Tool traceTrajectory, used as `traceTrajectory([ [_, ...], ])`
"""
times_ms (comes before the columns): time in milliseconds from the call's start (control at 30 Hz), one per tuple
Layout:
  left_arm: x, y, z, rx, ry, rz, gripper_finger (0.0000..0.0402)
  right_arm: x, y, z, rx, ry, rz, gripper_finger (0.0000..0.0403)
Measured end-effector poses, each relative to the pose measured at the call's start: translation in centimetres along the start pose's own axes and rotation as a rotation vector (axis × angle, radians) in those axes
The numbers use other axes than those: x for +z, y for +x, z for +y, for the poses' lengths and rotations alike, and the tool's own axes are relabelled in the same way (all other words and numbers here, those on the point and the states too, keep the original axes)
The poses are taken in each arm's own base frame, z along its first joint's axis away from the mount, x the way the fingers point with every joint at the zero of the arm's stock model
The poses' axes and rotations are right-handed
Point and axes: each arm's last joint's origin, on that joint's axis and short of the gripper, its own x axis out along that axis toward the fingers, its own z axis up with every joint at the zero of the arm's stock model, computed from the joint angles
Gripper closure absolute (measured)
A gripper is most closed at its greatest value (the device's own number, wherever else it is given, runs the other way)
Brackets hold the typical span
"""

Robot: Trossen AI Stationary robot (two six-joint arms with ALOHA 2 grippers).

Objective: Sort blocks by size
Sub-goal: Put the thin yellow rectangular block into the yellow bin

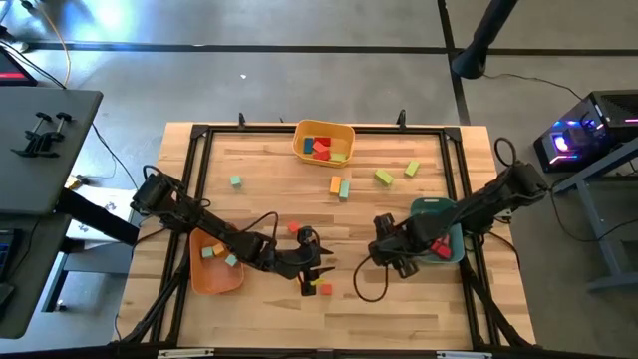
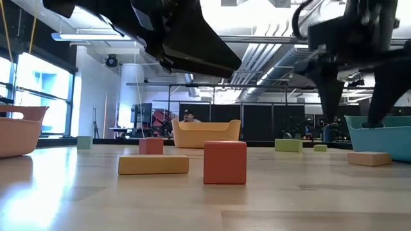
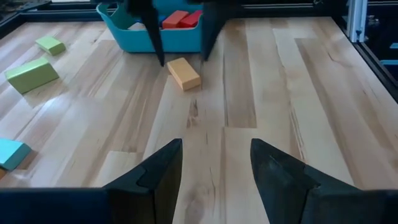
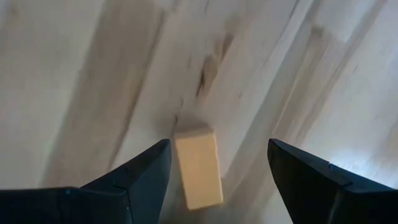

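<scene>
Right wrist view | right gripper (image 4: 214,171) spread open over tan block (image 4: 198,165) | light, rigid wood; long sides to be pinched | left gripper (image 3: 214,165) open, empty

The bench (image 1: 269,175) is pale butcher-block wood, planked, with dark grain streaks and a smooth, satin sheen that mirrors light in the low view. The blocks look like painted wood with a matt finish, as on the tan block (image 4: 198,165) at lower centre of the right wrist view. The teal bin (image 3: 134,37) at top of the left wrist view is smooth, faintly glossy plastic. The left hand (image 3: 214,177) has matt black fingers.
</scene>
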Motion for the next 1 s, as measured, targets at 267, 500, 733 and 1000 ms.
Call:
traceTrajectory([
  [267,-0.6,-0.3,0.0,0.013,0.039,0.063,0.0225,-1.1,2.3,-0.1,0.062,-0.059,0.065,0.014],
  [500,-0.9,-2.1,-0.4,0.142,0.097,0.11,0.0225,-1.0,4.7,0.1,0.074,-0.077,0.154,0.014],
  [733,-0.6,-3.1,-0.6,0.162,0.121,0.115,0.0225,-0.9,6.0,0.4,0.097,-0.067,0.196,0.0189],
  [1000,-1.6,-6.1,-0.3,0.307,0.115,0.225,0.0225,-0.8,6.0,0.3,0.102,-0.035,0.185,0.0274],
])
